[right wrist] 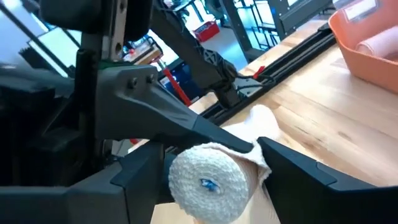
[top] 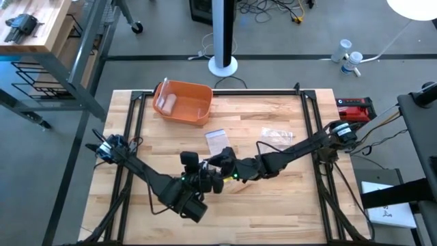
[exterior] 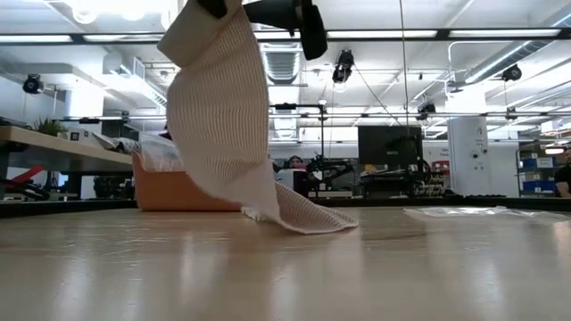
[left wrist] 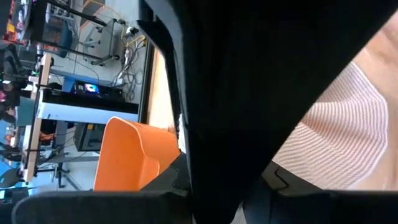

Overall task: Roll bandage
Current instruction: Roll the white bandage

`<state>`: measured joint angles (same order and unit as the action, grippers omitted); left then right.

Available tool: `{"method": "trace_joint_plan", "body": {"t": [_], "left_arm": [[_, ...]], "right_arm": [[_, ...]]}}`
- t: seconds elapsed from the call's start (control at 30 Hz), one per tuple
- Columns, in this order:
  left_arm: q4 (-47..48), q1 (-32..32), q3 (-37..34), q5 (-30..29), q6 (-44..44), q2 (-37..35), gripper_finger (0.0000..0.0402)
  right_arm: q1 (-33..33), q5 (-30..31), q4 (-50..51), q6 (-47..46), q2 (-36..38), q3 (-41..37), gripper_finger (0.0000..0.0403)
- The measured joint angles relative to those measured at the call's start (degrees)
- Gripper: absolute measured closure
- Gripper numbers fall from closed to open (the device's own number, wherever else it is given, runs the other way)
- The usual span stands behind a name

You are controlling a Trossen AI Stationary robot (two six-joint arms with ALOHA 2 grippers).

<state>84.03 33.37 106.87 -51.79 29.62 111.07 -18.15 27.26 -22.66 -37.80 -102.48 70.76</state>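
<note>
Two dark arms are met mid-tabletop, both tools on one white ribbed elastic bandage (right wrist: 205, 183), which is held up off the light wooden tabletop (top: 273, 205) near its centre. The right tool (right wrist: 205, 186) is clamped on the rolled end, seen end-on between its fingers in the right wrist view. The left tool (top: 205, 179) sits just beside it; its fingers cannot be told open or closed. In the low view the loose tail (exterior: 223, 125) hangs down and its end trails on the wood. Rolling is judged partway: more winding is called for, with the tail kept taut and straight. Open room is left toward the near edge; the orange plastic bin (top: 183, 102) and a clear plastic wrapper (top: 276, 135) lie well apart.
</note>
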Motion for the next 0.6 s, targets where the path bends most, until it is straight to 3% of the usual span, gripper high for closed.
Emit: {"method": "trace_joint_plan", "body": {"t": [0.27, 0.47, 0.6], "left_arm": [[0.03, -0.01, -0.07, 0.32, -0.33, 0.00, 0.0337], [0.53, -0.03, -0.09, 0.34, -0.57, 0.02, 0.0337], [0.55, -0.01, -0.09, 1.78, -0.59, 0.01, 0.0337]], "right_arm": [[1.07, -1.20, 3.60, -5.99, 0.02, 0.00, 0.0168], [1.20, -2.87, 4.98, -1.73, 0.78, 0.22, 0.0184], [1.12, -3.89, 11.01, -1.32, 2.17, 0.94, 0.0187]]}}
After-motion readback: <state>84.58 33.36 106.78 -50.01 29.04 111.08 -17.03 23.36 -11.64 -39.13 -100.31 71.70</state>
